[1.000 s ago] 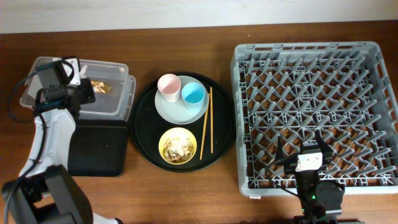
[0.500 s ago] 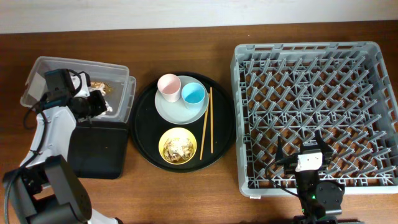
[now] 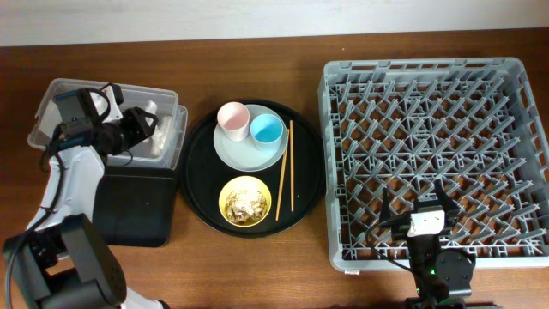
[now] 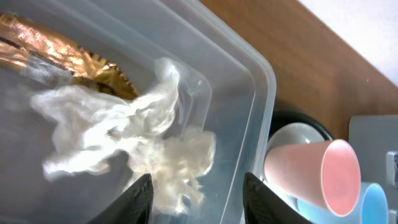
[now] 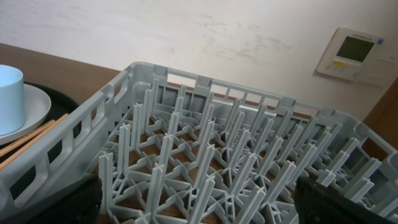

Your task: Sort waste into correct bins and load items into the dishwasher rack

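Note:
My left gripper is open over the clear plastic tub. Crumpled white tissue lies in the tub beside the brown-gold wrapper, free of the fingers. The black rectangular tray sits in front of the tub. The pink cup and light-blue cup stand on the grey plate. The yellow bowl holds beige scraps. Chopsticks lie beside them. My right gripper is open over the near edge of the grey dishwasher rack.
A large round black tray carries the plate, cups, bowl and chopsticks between the bins and the rack. The brown wooden table runs to a pale wall at the back. A wall thermostat shows in the right wrist view.
My left gripper has moved right along the tub, and the white tissue now lies in the tub free of its open fingers. The right arm has not moved.

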